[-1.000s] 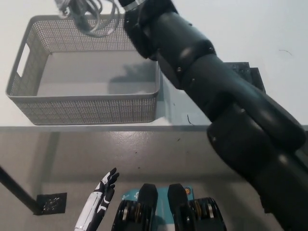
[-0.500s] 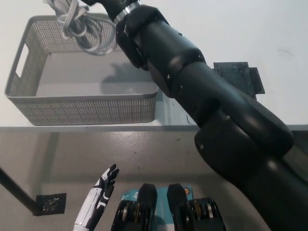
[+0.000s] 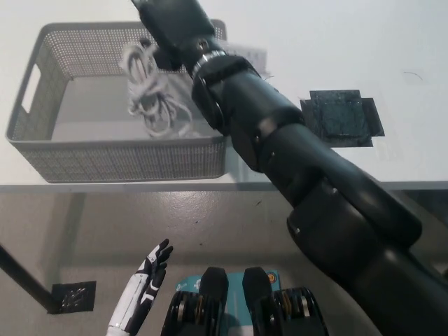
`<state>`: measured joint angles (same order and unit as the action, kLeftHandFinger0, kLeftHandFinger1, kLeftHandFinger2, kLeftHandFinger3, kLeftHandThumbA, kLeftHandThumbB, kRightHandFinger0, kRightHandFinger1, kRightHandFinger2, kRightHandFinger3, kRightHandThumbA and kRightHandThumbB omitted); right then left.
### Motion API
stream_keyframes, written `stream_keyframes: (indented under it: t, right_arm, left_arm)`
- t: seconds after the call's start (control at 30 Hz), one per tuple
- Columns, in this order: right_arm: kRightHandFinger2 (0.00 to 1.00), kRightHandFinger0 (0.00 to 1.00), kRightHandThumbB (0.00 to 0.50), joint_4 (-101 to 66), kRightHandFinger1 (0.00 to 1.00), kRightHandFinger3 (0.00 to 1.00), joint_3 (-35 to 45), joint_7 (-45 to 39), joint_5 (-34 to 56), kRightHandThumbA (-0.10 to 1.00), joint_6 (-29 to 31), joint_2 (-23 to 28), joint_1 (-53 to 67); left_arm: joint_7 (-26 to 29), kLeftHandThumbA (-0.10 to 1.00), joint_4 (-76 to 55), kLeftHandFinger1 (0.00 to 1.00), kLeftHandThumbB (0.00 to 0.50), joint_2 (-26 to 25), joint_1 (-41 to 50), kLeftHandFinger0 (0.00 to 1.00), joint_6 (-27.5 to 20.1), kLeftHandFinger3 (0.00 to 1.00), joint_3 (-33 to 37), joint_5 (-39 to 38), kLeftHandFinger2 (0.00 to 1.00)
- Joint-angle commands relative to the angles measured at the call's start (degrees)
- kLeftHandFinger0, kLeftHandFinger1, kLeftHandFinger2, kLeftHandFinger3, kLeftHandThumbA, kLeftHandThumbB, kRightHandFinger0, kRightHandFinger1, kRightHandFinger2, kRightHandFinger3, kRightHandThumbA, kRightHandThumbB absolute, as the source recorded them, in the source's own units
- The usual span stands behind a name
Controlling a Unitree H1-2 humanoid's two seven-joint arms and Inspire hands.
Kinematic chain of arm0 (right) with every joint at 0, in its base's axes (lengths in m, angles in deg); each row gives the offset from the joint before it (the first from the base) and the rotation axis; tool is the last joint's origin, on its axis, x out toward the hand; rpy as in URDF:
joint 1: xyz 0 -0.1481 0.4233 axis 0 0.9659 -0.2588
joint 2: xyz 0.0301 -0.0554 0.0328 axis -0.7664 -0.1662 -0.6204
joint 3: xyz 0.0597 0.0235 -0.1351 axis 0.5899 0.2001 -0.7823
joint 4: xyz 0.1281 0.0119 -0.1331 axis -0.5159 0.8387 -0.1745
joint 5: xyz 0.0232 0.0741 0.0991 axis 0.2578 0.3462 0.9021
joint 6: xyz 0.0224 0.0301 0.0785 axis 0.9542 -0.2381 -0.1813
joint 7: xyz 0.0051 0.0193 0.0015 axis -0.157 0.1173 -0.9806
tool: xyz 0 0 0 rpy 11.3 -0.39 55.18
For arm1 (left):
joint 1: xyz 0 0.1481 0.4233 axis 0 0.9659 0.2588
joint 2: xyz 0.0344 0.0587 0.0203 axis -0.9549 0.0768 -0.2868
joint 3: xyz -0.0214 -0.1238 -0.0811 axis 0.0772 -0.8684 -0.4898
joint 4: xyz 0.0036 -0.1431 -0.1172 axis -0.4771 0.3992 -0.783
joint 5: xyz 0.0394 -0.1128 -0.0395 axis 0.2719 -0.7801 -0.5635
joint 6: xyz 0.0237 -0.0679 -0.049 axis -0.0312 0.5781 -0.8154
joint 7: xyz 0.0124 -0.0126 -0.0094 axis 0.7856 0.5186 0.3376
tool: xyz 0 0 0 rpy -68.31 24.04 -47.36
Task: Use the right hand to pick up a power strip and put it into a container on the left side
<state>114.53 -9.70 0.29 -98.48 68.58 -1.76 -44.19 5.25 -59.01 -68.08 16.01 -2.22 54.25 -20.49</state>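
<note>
While the power strip's white coiled cable (image 3: 150, 98) hangs in loops inside the container, the strip's body cannot be made out as a separate thing; only the bundle of cord shows, its upper end meeting the black right hand (image 3: 171, 31) and its lower loops reaching down toward the container floor near the front wall. That hand reaches over the back rim of the container and appears to be letting go of the cable bundle, though the fingers themselves are dark and hard to tell apart. The container (image 3: 42, 147) is a grey perforated plastic basket with a handle slot in its left end wall, and it stands on the white desk (image 3: 336, 42) close to the front edge. The black right arm runs from the bottom right diagonally up across the basket's right end. A dark square patch (image 3: 343, 117) lies on the desk to the right of the arm. Down at the lower left, below the desk edge, the white left hand (image 3: 143, 294) rests over the floor with its fingers apart, holding nothing.
</note>
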Motion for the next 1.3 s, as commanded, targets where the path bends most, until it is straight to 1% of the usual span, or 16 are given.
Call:
stream_keyframes:
  t: [0.0, 0.33, 0.4, 0.5, 0.6, 0.67, 0.7, 0.73, 0.77, 0.8, 0.93, 1.03, 1.1, 1.17, 1.2, 1.27]
  right_arm:
    - [1.0, 1.0, 0.5, -1.9, 1.0, 1.0, 5.67, -32.32, 9.78, 0.67, -8.37, -1.27, -13.47]
    - [1.0, 1.0, 0.5, -2.68, 1.0, 1.0, 6.65, -35.03, 10.13, 0.66, -8.2, -1.16, -13.91]
    - [1.0, 1.0, 0.5, -2.78, 1.0, 1.0, 7.58, -37.89, 11.14, 0.74, -7.76, -1.0, -14.83]
    - [1.0, 1.0, 0.5, -3.0, 1.0, 1.0, 8.54, -39.43, 11.87, 0.76, -8.31, -1.38, -16.65]
    - [1.0, 1.0, 0.5, -3.51, 1.0, 1.0, 8.54, -37.51, 11.76, 0.75, -6.61, -3.59, -16.36]
    - [1.0, 1.0, 0.5, -3.81, 1.0, 1.0, 8.35, -37.1, 11.69, 0.79, -6.71, -5.03, -15.82]
    - [1.0, 1.0, 0.5, -3.79, 1.0, 1.0, 8.4, -37.25, 11.88, 0.87, -6.47, -6.11, -15.23]
    - [1.0, 1.0, 0.5, -3.73, 1.0, 1.0, 8.47, -38.69, 12.15, 1.0, -7.15, -7.61, -14.97]
    - [1.0, 1.0, 0.5, -3.67, 1.0, 1.0, 8.93, -40.62, 12.8, 1.0, -7.83, -8.39, -15.05]
    - [1.0, 1.0, 0.49, -3.75, 1.0, 1.0, 9.24, -43.52, 13.42, 1.0, -8.04, -9.37, -15.16]
    - [1.0, 1.0, 0.5, -3.22, 1.0, 1.0, 7.82, -52.47, 13.06, 1.0, -7.19, -11.37, -16.07]
    - [1.0, 1.0, 0.5, -3.73, 1.0, 1.0, 11.1, -57.02, 17.52, 1.0, -11.02, -11.7, -16.72]
    - [1.0, 1.0, 0.5, -3.34, 1.0, 1.0, 14.19, -59.6, 19.82, 0.88, -12.29, -11.63, -17.02]
    - [1.0, 1.0, 0.443, -3.06, 1.0, 1.0, 18.0, -64.64, 23.65, 0.73, -14.99, -10.81, -17.59]
    - [1.0, 1.0, 0.437, -3.0, 1.0, 1.0, 19.11, -66.29, 24.63, 0.69, -15.77, -10.29, -18.03]
    - [1.0, 1.0, 0.498, -3.22, 1.0, 1.0, 20.9, -66.97, 25.78, 0.7, -16.57, -8.84, -18.65]
  left_arm:
    - [-1.4, 1.0, -1.78, 1.0, 0.14, -1.6, -2.94, 1.0, -2.31, 1.0, 0.33, 0.81, 1.0]
    - [-2.09, 1.0, -1.67, 1.0, 0.141, -1.96, -3.56, 1.0, -2.31, 1.0, 0.29, 0.41, 1.0]
    - [-2.12, 1.0, -1.52, 1.0, 0.142, -1.93, -3.61, 1.0, -2.31, 1.0, 0.26, 0.14, 1.0]
    - [-2.43, 1.0, -1.25, 1.0, 0.144, -2.49, -4.48, 1.0, -2.31, 1.0, 0.07, -0.11, 1.0]
    - [-2.35, 1.0, -1.23, 1.0, 0.158, -2.32, -4.61, 1.0, -2.31, 1.0, 0.12, 0.37, 1.0]
    - [-2.38, 1.0, -1.2, 1.0, 0.159, -2.15, -4.68, 1.0, -2.31, 1.0, 0.24, 0.65, 1.0]
    - [-2.52, 1.0, -1.16, 1.0, 0.161, -2.06, -4.84, 1.0, -2.31, 1.0, 0.29, 0.61, 1.0]
    - [-2.53, 1.0, -1.24, 1.0, 0.161, -2.1, -4.97, 1.0, -2.31, 1.0, 0.36, 0.92, 1.0]
    - [-2.63, 1.0, -1.21, 1.0, 0.152, -2.12, -5.13, 1.0, -2.31, 1.0, 0.37, 0.94, 1.0]
    - [-2.57, 1.0, -1.19, 1.0, 0.145, -2.15, -5.26, 1.0, -2.31, 1.0, 0.39, 1.05, 1.0]
    - [-2.89, 1.0, -1.47, 1.0, 0.146, -2.49, -5.41, 1.0, -2.31, 1.0, 0.37, 0.52, 1.0]
    - [-3.88, 1.0, -1.08, 1.0, 0.158, -2.25, -5.95, 1.0, -2.31, 1.0, 0.22, -1.16, 1.0]
    - [-3.85, 1.0, -1.22, 1.0, 0.135, -2.35, -6.12, 1.0, -2.31, 1.0, 0.37, -0.64, 1.0]
    - [-3.39, 1.0, -1.19, 1.0, 0.125, -2.52, -6.46, 1.0, -2.31, 1.0, 0.69, 0.31, 1.0]
    - [-3.06, 1.0, -1.2, 1.0, 0.127, -2.61, -6.49, 1.0, -2.31, 1.0, 0.72, 0.96, 1.0]
    - [-2.84, 1.0, -1.17, 1.0, 0.148, -2.66, -6.49, 1.0, -2.31, 1.0, 0.53, 2.02, 1.0]
